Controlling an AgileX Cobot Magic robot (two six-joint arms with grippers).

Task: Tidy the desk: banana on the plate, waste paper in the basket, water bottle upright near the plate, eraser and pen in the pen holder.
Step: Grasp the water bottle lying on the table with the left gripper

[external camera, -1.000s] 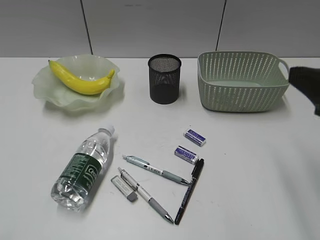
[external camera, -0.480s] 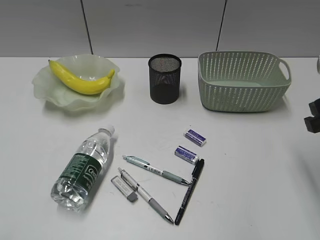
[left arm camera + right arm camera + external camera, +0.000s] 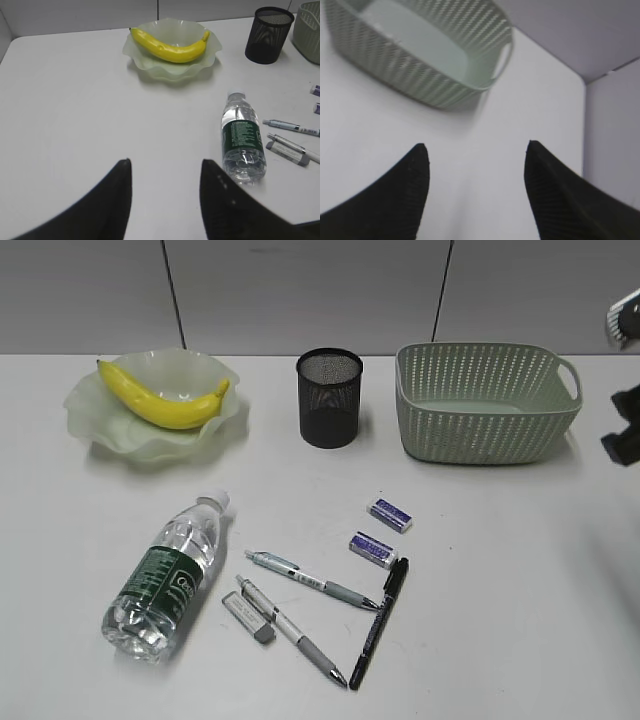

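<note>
Even, bright, diffuse light falls from above, leaving the white surface [image 3: 520, 580] nearly washed out. Shadows are short and soft: a faint one lies under the plate [image 3: 95, 425], another beside the pen holder [image 3: 328, 400]. Small highlights glint on the water bottle [image 3: 165, 580]. The exterior view is sharp. The right wrist view is smeared with blur, so the basket [image 3: 420, 75] weave looks streaked. Both wrist views show dark, defocused gripper fingers [image 3: 107, 205] low in frame.

Yellow banana [image 3: 163, 400] in wavy green plate [image 3: 100, 430], water bottle [image 3: 165, 577] lying flat
</note>
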